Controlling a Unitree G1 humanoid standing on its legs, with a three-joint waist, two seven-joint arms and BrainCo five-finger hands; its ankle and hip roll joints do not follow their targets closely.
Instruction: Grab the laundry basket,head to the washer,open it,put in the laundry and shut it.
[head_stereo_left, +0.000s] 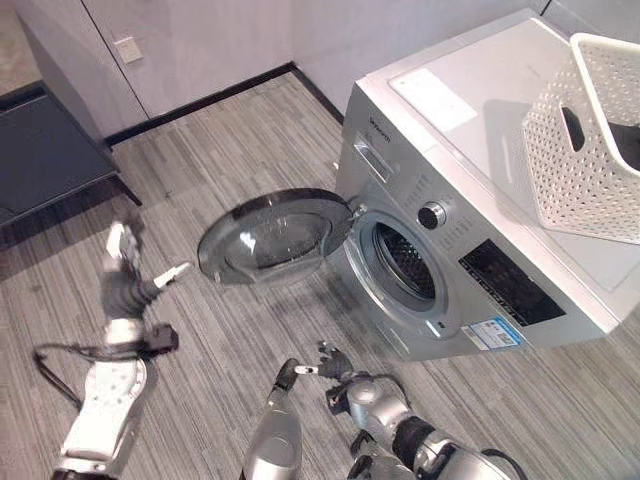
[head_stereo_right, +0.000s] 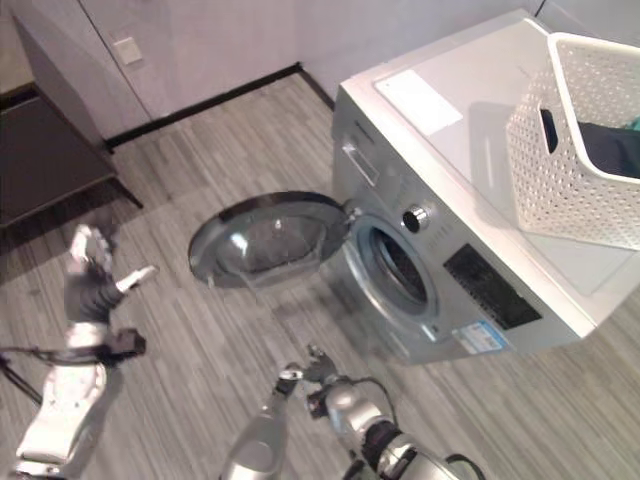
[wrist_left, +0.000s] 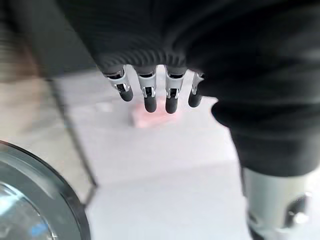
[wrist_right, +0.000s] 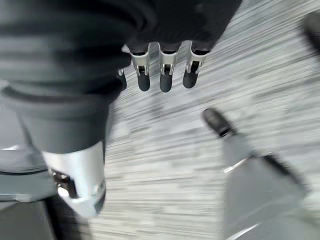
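Observation:
The silver washer (head_stereo_left: 470, 130) stands at the right with its round door (head_stereo_left: 270, 240) swung wide to the left, leaving the dark drum opening (head_stereo_left: 405, 262) exposed. A white perforated laundry basket (head_stereo_left: 580, 170) rests on the washer's top at the far right, with dark laundry (head_stereo_right: 610, 150) inside. My left hand (head_stereo_left: 125, 285) hovers left of the door, apart from it, fingers (wrist_left: 150, 97) straight, thumb out, holding nothing. My right hand (head_stereo_left: 365, 400) hangs low in front of the washer, below the drum opening, with its fingers (wrist_right: 165, 75) relaxed and empty.
A low dark table (head_stereo_left: 45, 150) stands at the far left against the wall. A pale wall with a black baseboard and a wall plate (head_stereo_left: 128, 49) runs behind. The open door juts out over the grey plank floor (head_stereo_left: 220, 340) between my hands.

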